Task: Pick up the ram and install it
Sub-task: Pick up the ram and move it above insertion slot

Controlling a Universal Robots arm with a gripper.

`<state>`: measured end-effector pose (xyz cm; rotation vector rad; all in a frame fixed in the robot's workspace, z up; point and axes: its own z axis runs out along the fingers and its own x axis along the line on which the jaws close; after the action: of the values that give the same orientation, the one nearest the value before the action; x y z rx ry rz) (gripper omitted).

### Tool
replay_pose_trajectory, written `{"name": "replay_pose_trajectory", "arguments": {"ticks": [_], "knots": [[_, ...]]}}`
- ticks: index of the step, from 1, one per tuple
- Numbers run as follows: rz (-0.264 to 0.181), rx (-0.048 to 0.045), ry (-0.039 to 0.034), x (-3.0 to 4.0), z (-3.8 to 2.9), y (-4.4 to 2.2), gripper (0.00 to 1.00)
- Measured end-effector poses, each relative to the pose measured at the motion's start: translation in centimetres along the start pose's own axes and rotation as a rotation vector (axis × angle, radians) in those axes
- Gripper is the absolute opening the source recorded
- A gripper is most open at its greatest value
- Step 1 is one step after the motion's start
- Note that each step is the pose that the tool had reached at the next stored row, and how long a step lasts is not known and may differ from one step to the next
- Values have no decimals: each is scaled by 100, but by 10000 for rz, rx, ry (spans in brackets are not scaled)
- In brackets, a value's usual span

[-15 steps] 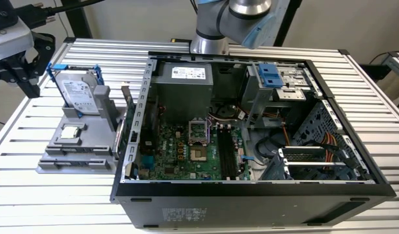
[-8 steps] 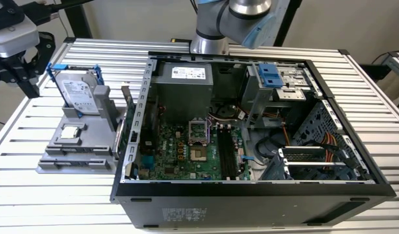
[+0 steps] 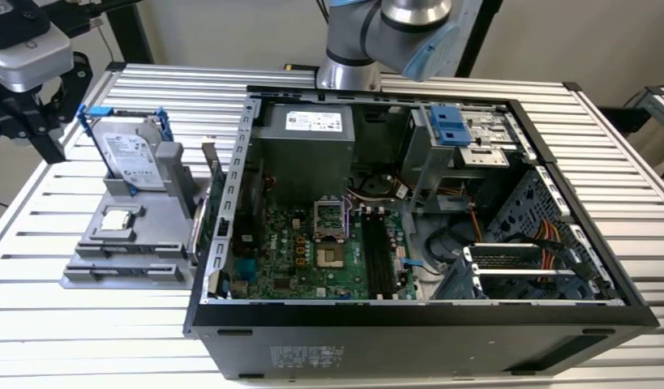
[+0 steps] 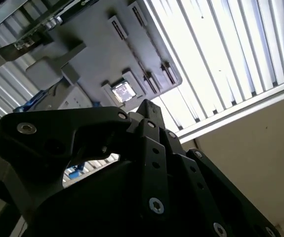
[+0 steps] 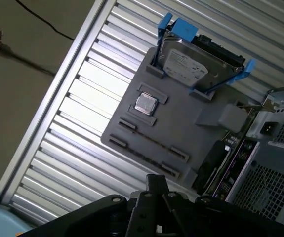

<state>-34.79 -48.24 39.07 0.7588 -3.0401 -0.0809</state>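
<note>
- The gripper comes first: its fingers are drawn together with nothing between them. It hangs well clear of the grey holder, out past the holder's hard-drive end.
- On the holder, near its middle, the square processor chip lies flat in its recess.
- At one end of the holder the hard drive stands propped on its blue rails, the tallest thing there.
- And there's the ram, in the first wrist view: a dark stick on edge near the holder's end away from the hard drive, untouched.
- So by my reading nothing is done yet. The ram isn't lifted or seated, so the whole job is left.
- Just beyond the holder lies the open computer case. Its back wall stands just beside the expansion card, and I'd call that narrow gap the main thing in the way.
- Farther from the holder, inside the case, the long black memory slots look bare.
- Farthest from the holder, a cable bundle sits well apart from those slots.
- Everything rests on the slatted table.
</note>
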Motion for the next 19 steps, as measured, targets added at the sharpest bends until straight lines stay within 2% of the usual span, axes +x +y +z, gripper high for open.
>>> {"name": "replay_pose_trajectory", "arguments": {"ticks": [19], "knots": [[-1710,-9,88,-1,0,-1,0]]}}
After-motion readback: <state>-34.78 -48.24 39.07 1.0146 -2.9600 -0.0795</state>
